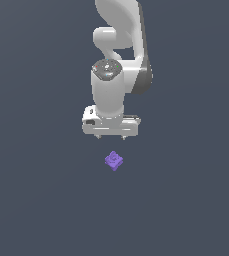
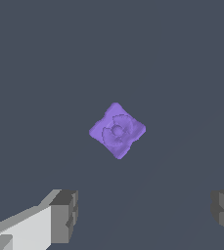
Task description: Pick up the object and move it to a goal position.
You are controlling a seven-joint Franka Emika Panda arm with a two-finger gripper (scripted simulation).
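The purple knobbed block (image 1: 114, 160) lies flat on the dark grey floor (image 1: 36, 200), a small lumpy square piece with a round raised knob at its centre. In the wrist view the purple knobbed block (image 2: 117, 130) sits turned like a diamond, its corners rather than its flat sides facing the two fingers, and nothing touches it. It is apart from the gripper (image 1: 110, 136), below it and a little ahead of the line between the fingertips, so the hand is not yet centred over it.

The gripper (image 2: 143, 215) hangs with its fingers spread wide and holds nothing; the gap between the two grey pads (image 2: 64, 215) is somewhat wider than the block. That wide opening suits an approach from above, leaving room for the block to pass between the fingers however it is turned. The hand points straight down, which fits a top-down grasp on so low a piece.

Judged from this, the pick has not begun: the hand would need to shift over the block, perhaps rotate to meet its flat sides, then descend. No goal marker shows in either view.
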